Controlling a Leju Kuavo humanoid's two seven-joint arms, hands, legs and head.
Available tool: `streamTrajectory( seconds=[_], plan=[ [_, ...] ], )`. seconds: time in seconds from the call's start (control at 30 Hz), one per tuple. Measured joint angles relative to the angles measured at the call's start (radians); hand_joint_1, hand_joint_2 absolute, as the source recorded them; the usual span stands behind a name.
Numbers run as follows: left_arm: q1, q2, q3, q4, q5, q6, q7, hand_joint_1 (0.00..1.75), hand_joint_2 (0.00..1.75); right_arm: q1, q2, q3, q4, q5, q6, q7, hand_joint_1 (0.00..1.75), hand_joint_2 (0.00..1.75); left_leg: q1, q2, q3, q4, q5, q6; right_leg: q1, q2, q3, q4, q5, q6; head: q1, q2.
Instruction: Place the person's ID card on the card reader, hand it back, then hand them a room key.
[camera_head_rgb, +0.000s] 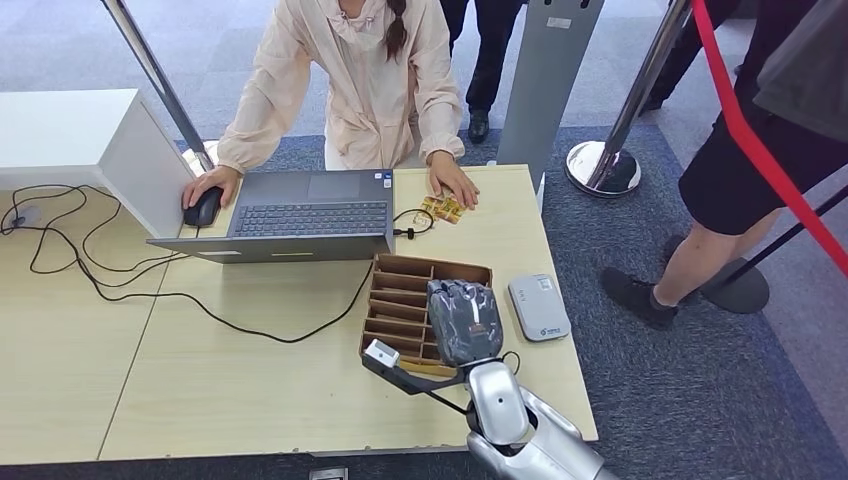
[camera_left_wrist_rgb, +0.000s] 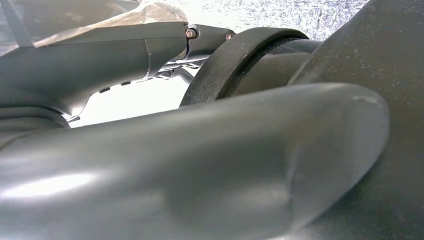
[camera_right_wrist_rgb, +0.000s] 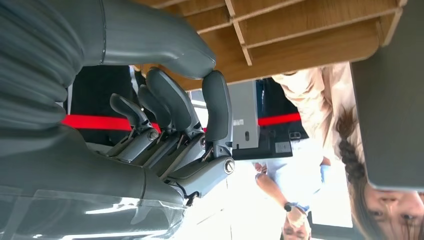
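Note:
My right hand (camera_head_rgb: 464, 320) hovers over the near end of a wooden slotted tray (camera_head_rgb: 400, 290), back of the hand up. In the right wrist view its fingers (camera_right_wrist_rgb: 170, 105) are curled in, the thumb tip meets a fingertip, and no card is visible between them. The grey card reader (camera_head_rgb: 539, 307) lies flat on the table just right of the tray. Small gold-patterned cards (camera_head_rgb: 443, 208) lie at the table's far edge under the person's fingertips (camera_head_rgb: 455, 185). My left hand (camera_left_wrist_rgb: 200, 165) appears as a close grey blur; its fingers are hidden.
An open laptop (camera_head_rgb: 300, 215) sits before the person, whose other hand rests on a black mouse (camera_head_rgb: 204, 207). Black cables (camera_head_rgb: 120, 290) trail across the left table. A white box (camera_head_rgb: 70, 140) stands far left. Stanchion (camera_head_rgb: 600, 165), red rope and bystanders' legs are at right.

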Motion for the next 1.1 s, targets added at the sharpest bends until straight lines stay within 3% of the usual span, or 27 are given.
streamTrajectory(
  seconds=[0.1,0.27,0.37,0.47,0.8,0.97,1.1],
  plan=[
    [0.0,0.0,0.0,0.0,0.0,0.0,0.0,0.0,0.0,0.0,-0.003,-0.002,-0.01,0.002,-0.002,0.0,1.58,1.75,0.0,0.0,0.0,0.0,0.0,0.0,0.0,0.0,0.0,0.0,0.0,0.0,0.0,0.0],
    [0.0,0.0,0.0,0.0,0.0,0.0,0.0,0.0,0.0,0.0,-0.007,-0.002,-0.027,-0.003,-0.004,-0.002,1.32,1.75,0.0,0.0,0.0,0.0,0.0,0.0,0.0,0.0,0.0,0.0,0.0,0.0,0.0,0.0],
    [0.0,0.0,0.0,0.0,0.0,0.001,-0.001,0.0,0.0,-0.001,-0.013,-0.005,-0.046,-0.1,0.012,-0.03,1.13,1.75,0.0,0.0,0.0,0.0,0.0,0.0,0.0,0.0,0.0,0.0,0.0,0.0,0.0,0.0],
    [0.001,0.001,0.0,0.0,0.0,0.002,-0.003,0.0,0.0,-0.003,-0.032,-0.01,-0.083,-0.22,0.053,-0.056,1.11,1.75,0.0,0.0,0.0,0.0,0.0,0.0,0.0,0.0,0.0,0.0,0.0,0.0,0.0,0.0],
    [0.003,0.004,0.001,0.0,0.0,0.002,-0.013,0.0,0.0,-0.009,-0.175,-0.067,-0.357,-0.272,0.239,-0.023,0.87,1.75,0.0,0.0,0.0,0.001,0.0,0.0,0.0,0.0,0.0,-0.001,0.0,0.0,0.0,0.0],
    [0.004,0.004,0.001,0.0,0.0,0.002,-0.016,0.0,0.0,-0.009,-0.237,-0.088,-0.479,-0.265,0.295,-0.008,0.81,1.75,0.0,0.0,0.0,0.0,0.0,0.0,0.0,0.0,0.0,-0.001,0.0,0.0,0.0,0.0],
    [0.004,0.005,0.001,0.0,0.0,0.002,-0.017,0.0,0.0,-0.002,-0.275,-0.101,-0.547,-0.25,0.315,0.007,0.66,1.75,0.0,0.0,0.0,0.0,0.0,0.0,0.0,0.0,0.0,0.0,0.0,0.0,0.0,0.0]
  ],
)
